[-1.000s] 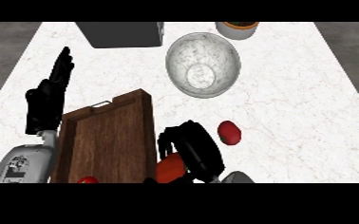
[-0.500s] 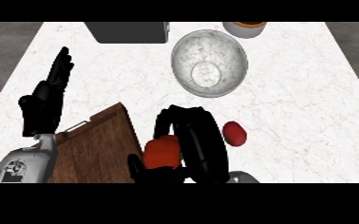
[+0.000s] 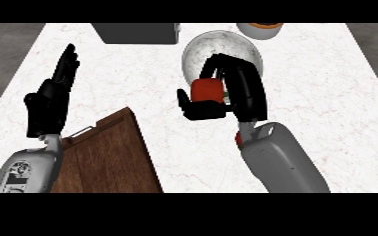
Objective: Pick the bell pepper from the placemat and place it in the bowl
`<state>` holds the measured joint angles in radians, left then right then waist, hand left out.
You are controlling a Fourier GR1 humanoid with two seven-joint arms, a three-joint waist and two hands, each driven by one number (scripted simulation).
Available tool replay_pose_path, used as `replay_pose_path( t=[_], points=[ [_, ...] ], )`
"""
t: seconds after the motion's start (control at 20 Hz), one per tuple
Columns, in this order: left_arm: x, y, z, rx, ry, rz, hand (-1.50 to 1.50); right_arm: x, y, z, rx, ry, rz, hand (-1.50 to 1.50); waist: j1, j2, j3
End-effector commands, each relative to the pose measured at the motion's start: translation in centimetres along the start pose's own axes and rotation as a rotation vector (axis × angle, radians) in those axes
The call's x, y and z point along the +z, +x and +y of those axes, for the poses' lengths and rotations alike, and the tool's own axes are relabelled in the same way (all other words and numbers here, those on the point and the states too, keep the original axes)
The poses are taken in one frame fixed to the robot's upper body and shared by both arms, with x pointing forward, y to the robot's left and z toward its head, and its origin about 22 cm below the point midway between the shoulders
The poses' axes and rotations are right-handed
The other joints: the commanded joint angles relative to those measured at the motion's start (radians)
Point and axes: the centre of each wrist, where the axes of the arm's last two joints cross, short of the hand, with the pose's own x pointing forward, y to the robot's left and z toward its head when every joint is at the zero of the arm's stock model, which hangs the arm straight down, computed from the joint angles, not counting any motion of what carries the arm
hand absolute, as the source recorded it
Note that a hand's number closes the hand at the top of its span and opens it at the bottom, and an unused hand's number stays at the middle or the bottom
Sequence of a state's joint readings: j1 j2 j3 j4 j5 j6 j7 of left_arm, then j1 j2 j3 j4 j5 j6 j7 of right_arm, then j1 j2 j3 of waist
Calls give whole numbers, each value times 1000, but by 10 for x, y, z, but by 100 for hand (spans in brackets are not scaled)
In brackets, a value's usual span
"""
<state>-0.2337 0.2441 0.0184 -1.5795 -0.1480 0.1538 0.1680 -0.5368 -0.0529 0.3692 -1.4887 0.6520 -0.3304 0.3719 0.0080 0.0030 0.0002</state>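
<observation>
Right hand is curled round the pepper — fingers arched over the top, thumb tucked under it, so it's wrapped rather than pinched. The pepper is red and blocky, showing between fingers and thumb. From the head view it overlaps the near rim of the bowl, well apart from the placemat. Left hand rests open at the left — fingers straight up.

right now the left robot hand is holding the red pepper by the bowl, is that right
Not quite. It is the right robot hand that is holding the red pepper by the bowl, as the head view shows. The left robot hand is open at the view's left and holds nothing.
</observation>
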Motion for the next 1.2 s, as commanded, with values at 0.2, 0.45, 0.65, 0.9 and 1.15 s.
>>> replay_pose_path(
  t=[0.2, 0.45, 0.65, 0.9, 1.15],
  points=[
    [-2, 6, 0, 20, -12, 3, 0, -56, -62, -20, 265, -97, 5, 150, 12, 4, 0],
    [-2, 10, -20, 21, -30, -16, 0, -80, -98, -24, 362, -160, 16, 150, 16, 7, 0],
    [0, -3, -11, 9, -38, -25, 0, -85, -129, -14, 378, -147, 89, 150, 39, 18, 1],
    [-11, 13, -3, 5, -23, -34, 0, -96, -135, -21, 200, -26, 205, -150, 49, 21, 1],
    [-14, 22, -10, 36, -35, -36, 0, -91, -148, -21, 37, -9, 134, -150, 61, 31, 3]
  ],
)
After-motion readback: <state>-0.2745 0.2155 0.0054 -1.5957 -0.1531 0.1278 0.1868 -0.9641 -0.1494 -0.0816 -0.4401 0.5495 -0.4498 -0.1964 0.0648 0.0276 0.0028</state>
